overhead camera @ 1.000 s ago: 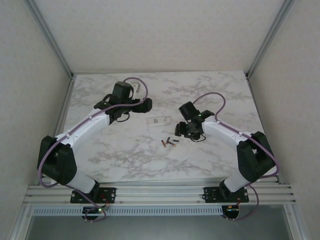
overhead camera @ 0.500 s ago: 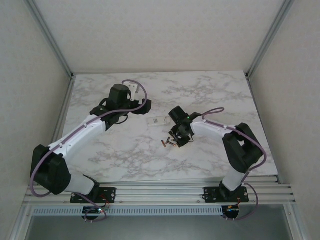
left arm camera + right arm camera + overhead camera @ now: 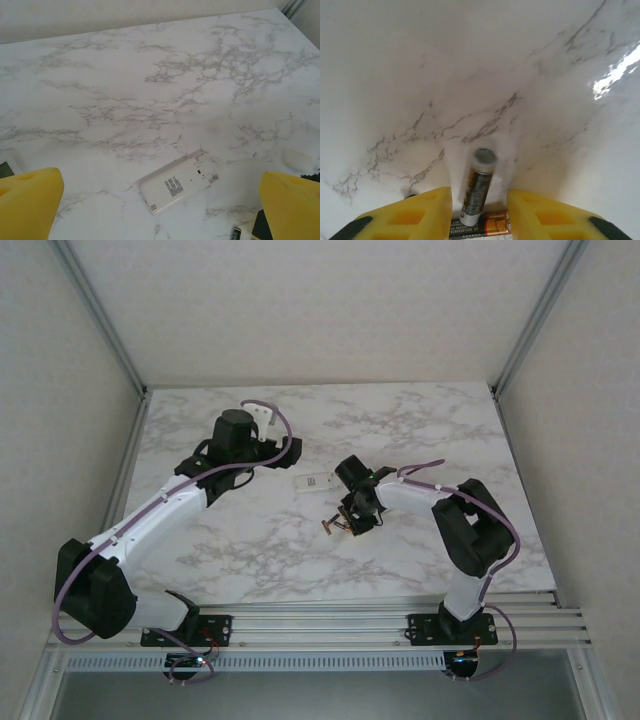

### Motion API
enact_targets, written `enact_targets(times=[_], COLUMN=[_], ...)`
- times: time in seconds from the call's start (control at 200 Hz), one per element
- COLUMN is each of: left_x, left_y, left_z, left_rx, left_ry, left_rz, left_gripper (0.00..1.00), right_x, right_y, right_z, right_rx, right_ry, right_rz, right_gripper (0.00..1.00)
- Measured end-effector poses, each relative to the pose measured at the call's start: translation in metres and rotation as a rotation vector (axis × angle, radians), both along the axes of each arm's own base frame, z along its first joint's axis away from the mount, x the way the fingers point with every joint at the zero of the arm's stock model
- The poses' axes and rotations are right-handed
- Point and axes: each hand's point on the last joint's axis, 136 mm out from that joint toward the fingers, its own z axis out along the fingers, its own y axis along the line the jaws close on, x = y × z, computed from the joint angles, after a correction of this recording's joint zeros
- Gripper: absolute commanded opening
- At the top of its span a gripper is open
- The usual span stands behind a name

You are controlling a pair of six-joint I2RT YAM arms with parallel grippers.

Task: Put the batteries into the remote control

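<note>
Right gripper (image 3: 352, 523) swung in and dropped onto the batteries (image 3: 333, 528) lying near the remote control (image 3: 317, 481). Jaws narrowed to straddle one battery (image 3: 477, 186), slight gaps remaining, not yet clamped. Left gripper (image 3: 160, 202) hung wide open above the remote control. Pick judged imminent.

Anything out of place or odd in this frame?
Nothing damaged or spilled. One battery lies between the right gripper's parted fingers, and a second battery lies crosswise at its near end, a slightly awkward pile. The remote lies flat, label side up.
</note>
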Motion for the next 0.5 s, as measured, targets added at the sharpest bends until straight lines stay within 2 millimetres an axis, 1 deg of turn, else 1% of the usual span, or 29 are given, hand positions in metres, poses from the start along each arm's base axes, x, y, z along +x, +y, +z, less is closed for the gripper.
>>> enact_targets(times=[0.165, 0.26, 0.396, 0.436, 0.501], left_x=[-0.001, -0.001, -0.001, -0.001, -0.001], left_y=[-0.002, -0.002, -0.002, -0.002, -0.002], left_z=[0.0, 0.0, 0.0, 0.0, 0.0], left_rx=[0.0, 0.0, 0.001, 0.002, 0.004], left_ry=[0.0, 0.0, 0.0, -0.001, -0.002], left_rz=[-0.005, -0.005, -0.006, -0.006, -0.006], left_gripper=[0.99, 1.0, 0.99, 0.99, 1.0], right_x=[0.0, -0.002, -0.002, 0.001, 0.012], right_y=[-0.001, -0.003, -0.004, -0.005, -0.009], right_z=[0.0, -0.001, 0.0, 0.001, 0.004], right_rx=[-0.01, -0.019, -0.026, -0.035, -0.058], right_ry=[0.005, 0.012, -0.004, -0.032, -0.101], right_rz=[0.009, 0.023, 0.082, 0.124, 0.184], right_gripper=[0.28, 0.22, 0.19, 0.17, 0.14])
